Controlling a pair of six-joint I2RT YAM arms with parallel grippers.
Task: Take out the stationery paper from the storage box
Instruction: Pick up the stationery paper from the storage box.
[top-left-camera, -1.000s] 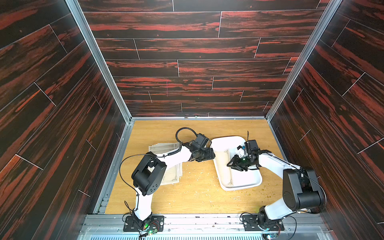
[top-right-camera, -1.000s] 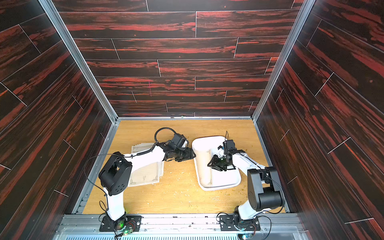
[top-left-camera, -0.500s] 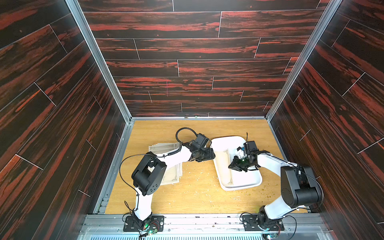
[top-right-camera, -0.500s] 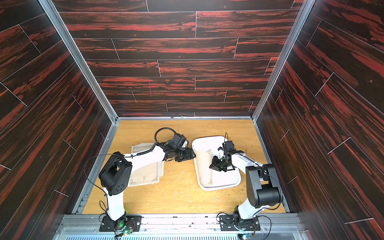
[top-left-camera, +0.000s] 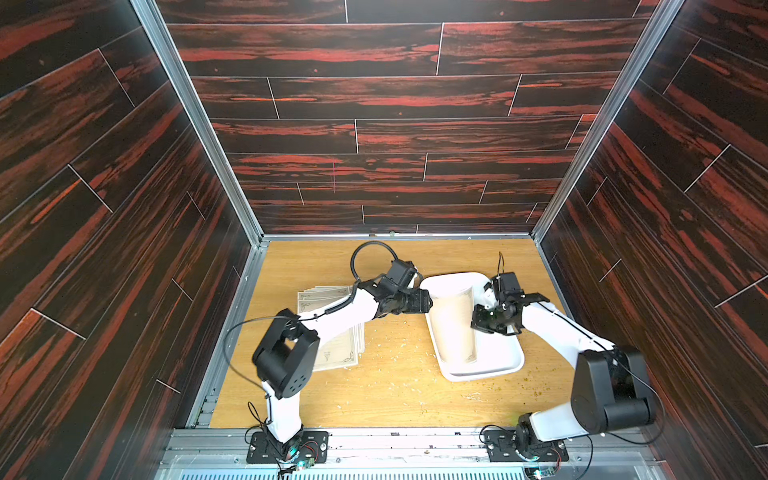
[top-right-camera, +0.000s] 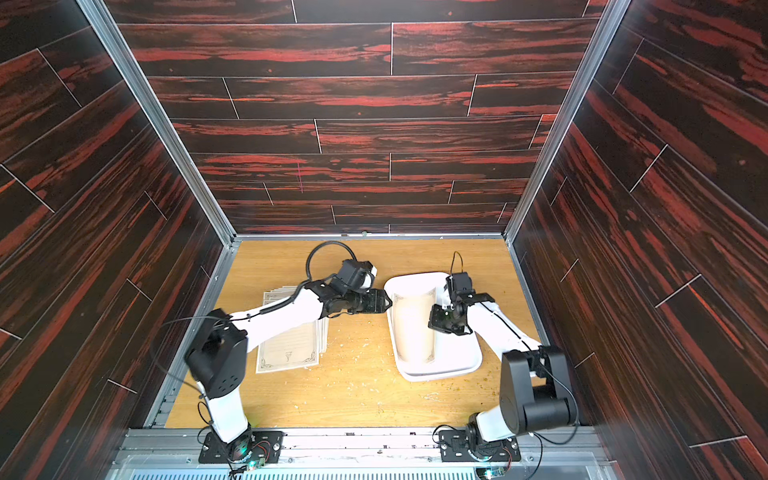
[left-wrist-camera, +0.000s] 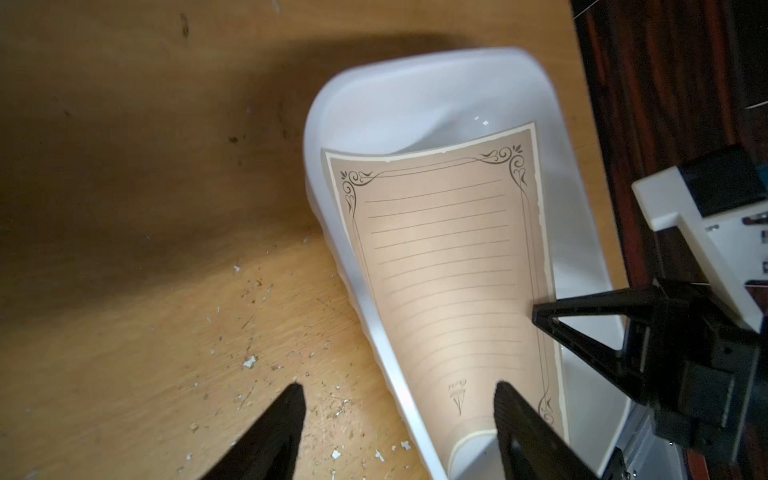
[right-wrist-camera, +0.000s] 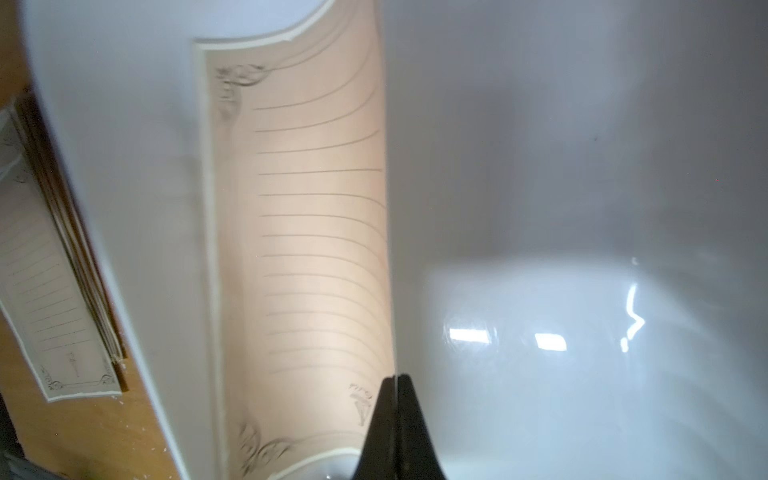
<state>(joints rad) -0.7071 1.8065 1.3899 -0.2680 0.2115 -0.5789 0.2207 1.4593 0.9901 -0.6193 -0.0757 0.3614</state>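
One sheet of paper (top-left-camera: 452, 328) sits in the white tray (top-left-camera: 500, 365), and as far as I can see it is the only one there. It lies lengthwise along the tray's left half, its long axis running near to far with a slight slant. The sheet is bowed: its left long edge rests down against the tray's left wall, while its right long edge stands lifted off the tray floor.

The right gripper (top-left-camera: 477, 323) reaches in from the right and is closed tight on that raised edge, roughly midway along it. The right wrist view shows its two fingers (right-wrist-camera: 384, 415) pressed together with the thin edge between them.

So the sheet lies wholly to the left of the gripper that has it. I judge the way out is up and leftward over the low rim, towards the stack of sheets (top-right-camera: 286, 349) lying on the table (top-left-camera: 395, 395) to the left.

The left gripper (top-left-camera: 424, 301) stands wide open with nothing in it, just outside the tray's left rim towards the far end, pointing right at the sheet. That arm is the nearer one to the sheet's resting edge and to the stack.
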